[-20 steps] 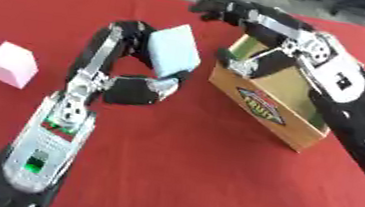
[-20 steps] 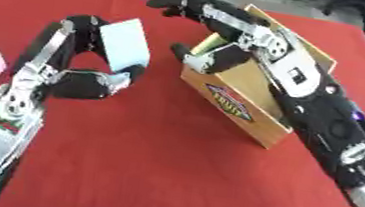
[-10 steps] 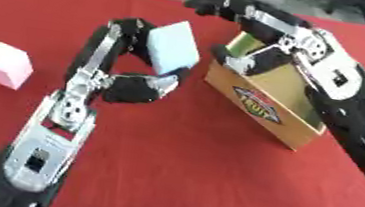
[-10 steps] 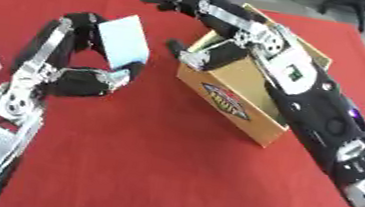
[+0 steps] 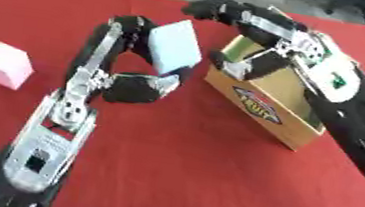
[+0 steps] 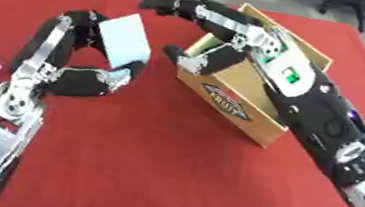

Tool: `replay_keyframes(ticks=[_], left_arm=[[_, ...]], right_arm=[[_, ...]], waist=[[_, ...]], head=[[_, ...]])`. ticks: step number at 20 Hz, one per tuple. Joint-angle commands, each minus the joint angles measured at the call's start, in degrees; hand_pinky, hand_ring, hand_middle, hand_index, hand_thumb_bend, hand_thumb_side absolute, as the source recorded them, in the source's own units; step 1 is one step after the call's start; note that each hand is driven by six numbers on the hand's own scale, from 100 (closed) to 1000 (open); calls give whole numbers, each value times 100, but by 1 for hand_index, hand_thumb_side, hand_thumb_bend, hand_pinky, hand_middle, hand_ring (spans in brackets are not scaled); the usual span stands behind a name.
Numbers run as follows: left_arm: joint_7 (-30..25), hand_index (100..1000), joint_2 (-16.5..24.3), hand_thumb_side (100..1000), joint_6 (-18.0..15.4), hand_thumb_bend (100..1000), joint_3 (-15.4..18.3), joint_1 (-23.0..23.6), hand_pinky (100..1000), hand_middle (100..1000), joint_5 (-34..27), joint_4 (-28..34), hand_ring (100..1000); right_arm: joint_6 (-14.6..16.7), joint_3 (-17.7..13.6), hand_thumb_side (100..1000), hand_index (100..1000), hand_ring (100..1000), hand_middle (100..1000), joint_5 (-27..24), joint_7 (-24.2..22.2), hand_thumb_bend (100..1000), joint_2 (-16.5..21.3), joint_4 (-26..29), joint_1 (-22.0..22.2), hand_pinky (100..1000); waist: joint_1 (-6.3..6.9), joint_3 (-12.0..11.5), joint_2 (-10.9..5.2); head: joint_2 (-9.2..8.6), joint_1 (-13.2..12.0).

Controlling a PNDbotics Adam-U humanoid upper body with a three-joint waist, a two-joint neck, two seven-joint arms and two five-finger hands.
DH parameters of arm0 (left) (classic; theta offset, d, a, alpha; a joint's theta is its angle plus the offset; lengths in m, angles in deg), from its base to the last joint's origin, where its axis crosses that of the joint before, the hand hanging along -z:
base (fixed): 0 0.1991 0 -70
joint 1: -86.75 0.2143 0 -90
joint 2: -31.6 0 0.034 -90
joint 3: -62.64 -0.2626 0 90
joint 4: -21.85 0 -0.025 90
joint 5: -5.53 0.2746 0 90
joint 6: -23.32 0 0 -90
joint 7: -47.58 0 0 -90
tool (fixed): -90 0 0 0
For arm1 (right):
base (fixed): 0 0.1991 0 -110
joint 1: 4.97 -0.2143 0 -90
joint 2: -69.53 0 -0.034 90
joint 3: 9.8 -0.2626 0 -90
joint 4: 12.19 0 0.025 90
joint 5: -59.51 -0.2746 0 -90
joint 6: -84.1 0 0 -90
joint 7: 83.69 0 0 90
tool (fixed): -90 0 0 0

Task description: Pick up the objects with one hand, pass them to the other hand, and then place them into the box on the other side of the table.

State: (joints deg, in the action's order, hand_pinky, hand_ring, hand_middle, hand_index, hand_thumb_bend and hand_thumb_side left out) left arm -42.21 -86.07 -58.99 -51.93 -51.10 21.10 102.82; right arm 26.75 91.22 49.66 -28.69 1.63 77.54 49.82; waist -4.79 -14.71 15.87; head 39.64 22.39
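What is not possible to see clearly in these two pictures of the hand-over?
- Inside of the box: both views, mostly hidden by the right hand and its arm.
- Back of the pale blue block: both views, so how the left hand touches it behind stays unclear.
- Label on the box front: a little blurred, but "FRUIT" is readable.
- Pink cube: cut off by the left edge in the right eye view.

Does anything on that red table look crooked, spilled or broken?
Nothing looks spilled or broken. The wooden box sits askew to the table's edges, and the light blue block is tilted in the left hand; neither seems wrong.
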Motion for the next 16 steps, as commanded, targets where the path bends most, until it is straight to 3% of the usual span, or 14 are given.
replay_keyframes(ticks=[1, 8, 16], left_arm=[[3, 478, -78, 100, -20, 100, -3, -74, 603, 330, 49, 138, 429], [-21, 478, -90, 100, -12, 100, -10, -68, 602, 330, 51, 96, 429], [-91, 478, -109, 100, -13, 100, -42, -65, 598, 329, 56, 43, 428]], right_arm=[[1681, -11, 199, 1000, 1000, 931, -1, -1697, 100, 184, 148, -40, 975], [1649, 85, 198, 1000, 1000, 940, 1, -1697, 100, 188, 316, 0, 985], [1747, 102, 198, 1000, 1000, 945, 95, -1697, 100, 154, 303, 18, 989]], waist=[[9, 20, -93], [2, 16, -97], [-16, 11, -79]], head=[[30, 44], [225, 102], [260, 119]])
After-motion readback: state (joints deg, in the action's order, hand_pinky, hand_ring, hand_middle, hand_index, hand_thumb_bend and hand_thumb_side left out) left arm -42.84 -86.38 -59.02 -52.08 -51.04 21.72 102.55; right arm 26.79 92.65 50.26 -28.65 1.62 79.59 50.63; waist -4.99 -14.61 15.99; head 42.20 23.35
